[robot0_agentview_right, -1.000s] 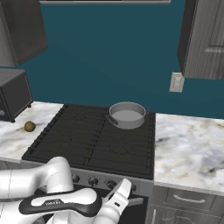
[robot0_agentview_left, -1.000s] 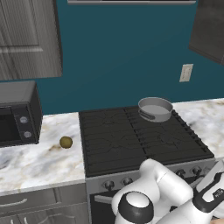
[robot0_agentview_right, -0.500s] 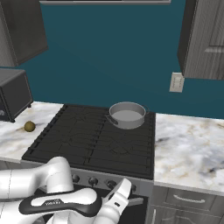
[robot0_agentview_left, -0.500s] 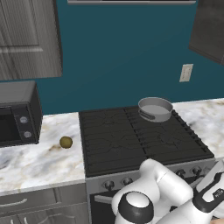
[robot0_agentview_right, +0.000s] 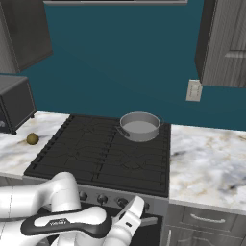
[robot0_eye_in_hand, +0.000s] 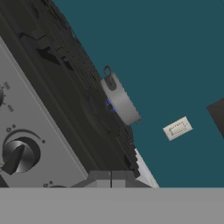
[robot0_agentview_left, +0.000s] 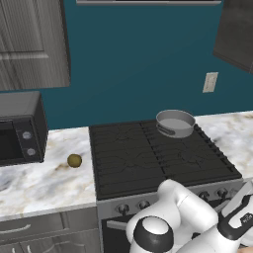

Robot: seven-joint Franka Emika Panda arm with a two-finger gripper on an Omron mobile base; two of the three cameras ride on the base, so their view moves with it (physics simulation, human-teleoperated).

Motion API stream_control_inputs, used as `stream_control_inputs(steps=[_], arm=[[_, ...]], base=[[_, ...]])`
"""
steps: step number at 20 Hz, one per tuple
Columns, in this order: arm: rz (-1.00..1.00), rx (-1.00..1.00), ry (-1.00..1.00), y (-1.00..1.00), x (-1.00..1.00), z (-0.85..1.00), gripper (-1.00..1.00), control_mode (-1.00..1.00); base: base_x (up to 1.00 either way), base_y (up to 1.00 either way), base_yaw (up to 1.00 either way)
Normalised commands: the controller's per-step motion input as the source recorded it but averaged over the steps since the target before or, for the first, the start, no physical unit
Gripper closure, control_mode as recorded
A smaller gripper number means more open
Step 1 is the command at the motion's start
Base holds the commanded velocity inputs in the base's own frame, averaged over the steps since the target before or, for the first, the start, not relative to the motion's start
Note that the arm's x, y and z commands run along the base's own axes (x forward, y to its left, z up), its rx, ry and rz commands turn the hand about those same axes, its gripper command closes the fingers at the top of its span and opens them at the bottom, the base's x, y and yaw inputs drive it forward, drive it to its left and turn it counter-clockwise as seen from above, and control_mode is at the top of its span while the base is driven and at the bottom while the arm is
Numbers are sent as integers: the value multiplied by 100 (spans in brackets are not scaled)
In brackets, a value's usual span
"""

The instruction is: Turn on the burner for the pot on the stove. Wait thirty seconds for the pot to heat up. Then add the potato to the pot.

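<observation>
The grey pot (robot0_agentview_left: 175, 122) stands on the back right burner of the black stove (robot0_agentview_left: 148, 160); the right base view has the pot (robot0_agentview_right: 140, 126) at the back of the stove (robot0_agentview_right: 96, 158). In the hand view small blue flames flicker under the pot (robot0_eye_in_hand: 120, 101). On the marble counter left of the stove lies the olive-brown potato (robot0_agentview_left: 74, 160), also seen far left from the other side (robot0_agentview_right: 32, 139). My gripper (robot0_eye_in_hand: 111, 177) is shut and empty, low in front of the grey panel, just right of a round knob (robot0_eye_in_hand: 19, 155).
A dark microwave (robot0_agentview_left: 20, 128) sits on the counter left of the potato. Marble counter (robot0_agentview_right: 206, 163) extends right of the stove. Wall cabinets (robot0_agentview_right: 223, 43) hang above, and an outlet (robot0_agentview_left: 210, 82) is on the teal wall. A row of knobs (robot0_agentview_right: 102, 198) lines the panel.
</observation>
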Motion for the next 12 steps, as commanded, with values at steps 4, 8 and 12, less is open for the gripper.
stream_control_inputs(steps=[4, 8, 12], arm=[[0, 0, 0, 0, 0, 0, 100, -100], [0, 0, 0, 0, 0, 0, 100, -100], [0, 0, 0, 0, 0, 0, 100, -100]], base=[[0, 0, 0], [0, 0, 0], [0, 0, 0]])
